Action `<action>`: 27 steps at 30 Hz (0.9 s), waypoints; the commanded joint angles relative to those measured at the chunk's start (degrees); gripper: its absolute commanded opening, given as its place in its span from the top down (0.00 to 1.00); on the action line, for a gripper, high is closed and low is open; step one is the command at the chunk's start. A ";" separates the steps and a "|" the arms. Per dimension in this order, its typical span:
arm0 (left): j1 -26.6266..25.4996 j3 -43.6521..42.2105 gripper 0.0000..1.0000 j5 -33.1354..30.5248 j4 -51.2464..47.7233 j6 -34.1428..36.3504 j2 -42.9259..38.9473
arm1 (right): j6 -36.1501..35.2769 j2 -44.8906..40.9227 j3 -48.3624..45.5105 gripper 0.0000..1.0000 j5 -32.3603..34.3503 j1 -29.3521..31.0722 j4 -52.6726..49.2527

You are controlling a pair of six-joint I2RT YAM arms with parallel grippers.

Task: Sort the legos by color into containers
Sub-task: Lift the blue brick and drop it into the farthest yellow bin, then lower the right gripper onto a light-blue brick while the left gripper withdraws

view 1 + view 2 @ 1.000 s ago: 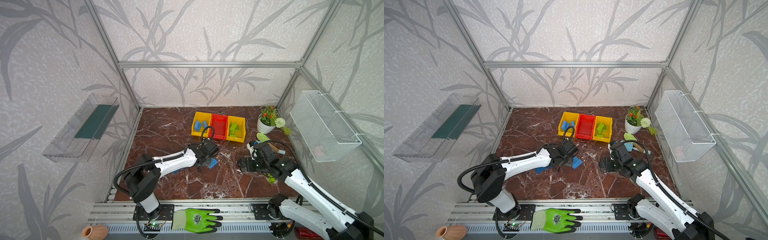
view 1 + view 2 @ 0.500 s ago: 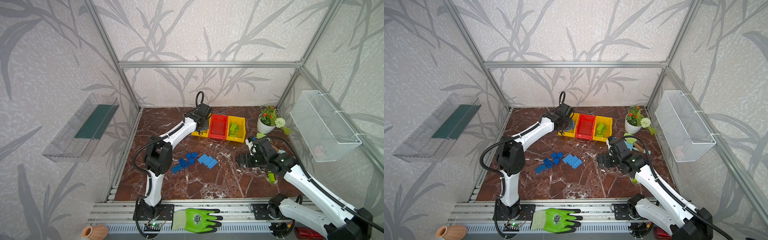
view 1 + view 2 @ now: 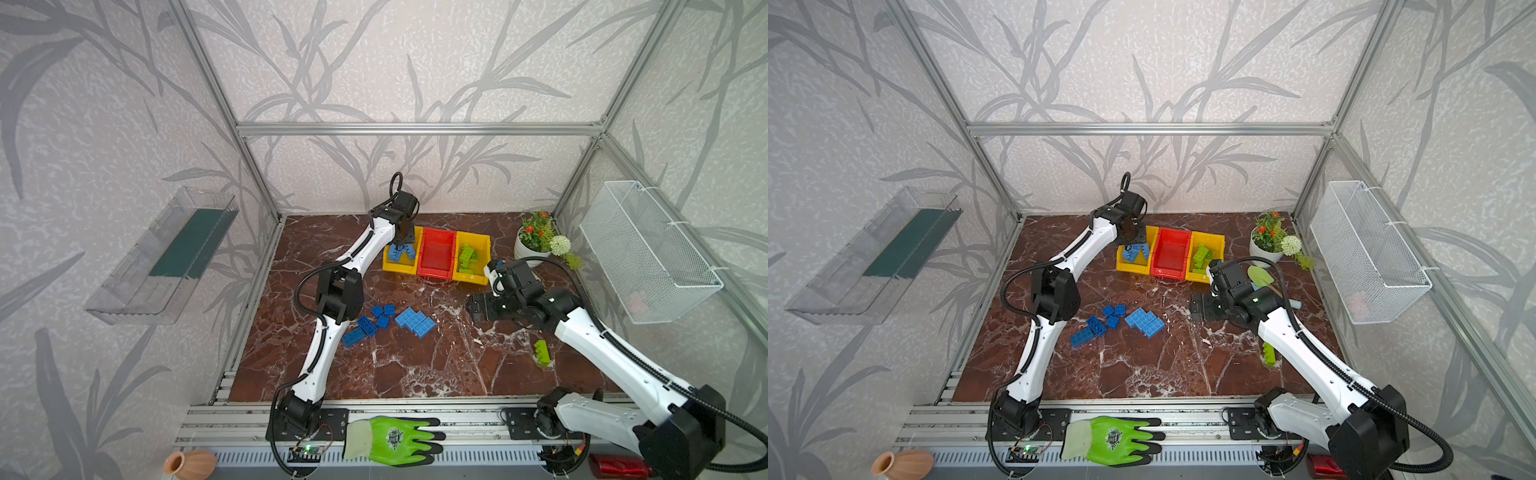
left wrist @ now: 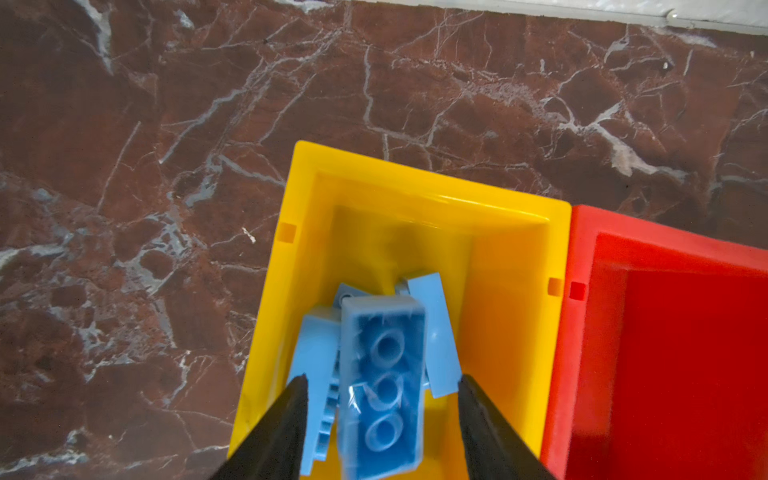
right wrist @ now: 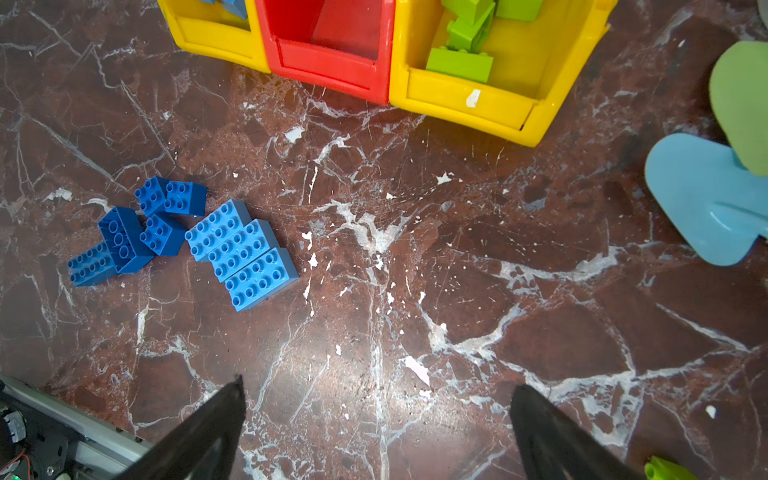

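Note:
Three joined containers stand at the back: a yellow bin (image 3: 392, 267), a red bin (image 3: 436, 271) and a second yellow bin (image 3: 473, 277). My left gripper (image 4: 382, 378) hangs open over the first yellow bin (image 4: 415, 183). A blurred light blue lego (image 4: 382, 332) lies loose between its fingers, above other light blue legos. Green legos (image 5: 461, 62) fill the other yellow bin. Light blue legos (image 5: 241, 253) and darker blue legos (image 5: 124, 241) sit on the floor. My right gripper (image 5: 376, 382) is open and holds nothing above bare floor. One green lego (image 3: 542, 353) lies beside the right arm.
A flower pot (image 3: 536, 241) stands at the back right, with blue and green toy spades (image 5: 706, 199) in front of it. A wire basket (image 3: 648, 257) and a clear tray (image 3: 166, 257) hang on the side walls. A green glove (image 3: 395, 440) lies on the front rail.
My left arm swung from the floor pile to the left yellow bin with a light blue lego, then opened and let it go. My right gripper drifted slightly.

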 commanded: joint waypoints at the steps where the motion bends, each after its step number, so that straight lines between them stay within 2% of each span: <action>1: -0.27 2.02 0.24 1.32 -2.76 0.72 -1.58 | -0.68 1.14 2.33 0.01 0.36 -0.28 -0.21; 5: -0.37 -3.18 0.21 1.80 -0.62 0.56 -6.12 | -0.62 1.51 2.50 0.01 0.14 -0.28 -0.21; 8: -0.73 -11.28 0.21 1.96 2.43 -0.02 -11.86 | -0.17 1.02 1.73 0.01 -0.04 -0.28 -0.10; 19: -3.85 -53.91 0.21 -2.20 16.34 -4.03 -40.96 | 1.83 1.85 -2.23 0.01 -3.29 0.68 2.87; 27: -5.62 -73.40 0.18 -8.31 17.60 -7.14 -56.43 | 4.24 4.08 -2.26 0.01 -3.44 2.20 5.32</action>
